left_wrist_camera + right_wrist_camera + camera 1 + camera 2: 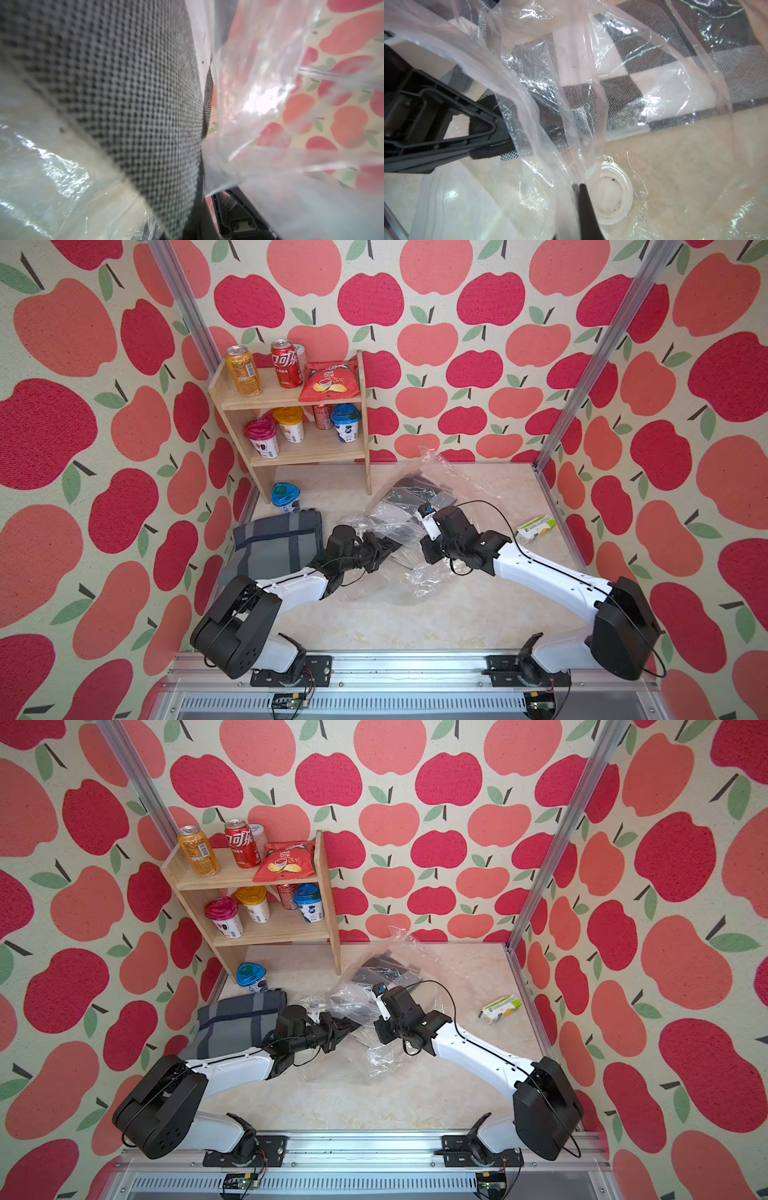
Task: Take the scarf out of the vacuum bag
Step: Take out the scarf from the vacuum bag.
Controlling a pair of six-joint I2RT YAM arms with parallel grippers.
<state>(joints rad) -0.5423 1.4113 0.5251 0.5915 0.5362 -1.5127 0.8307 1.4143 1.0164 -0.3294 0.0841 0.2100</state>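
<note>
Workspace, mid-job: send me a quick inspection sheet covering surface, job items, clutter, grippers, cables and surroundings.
Surface: pale marble-look table, bare toward the front.
Job's things: vacuum bag crumpled mid-table, with its white valve cap low against the table; checked scarf under the film.
Clutter: folded grey striped cloth beneath the left arm; blue-lidded cup; green-white box; wooden shelf holding cans, cups and a chip bag.
Grippers: left gripper shut on the scarf's edge; right gripper shut on bag film beside the valve cap.
Cables: black cable arcs above the right arm; no snag seen.
Surroundings: apple-print walls.
</note>
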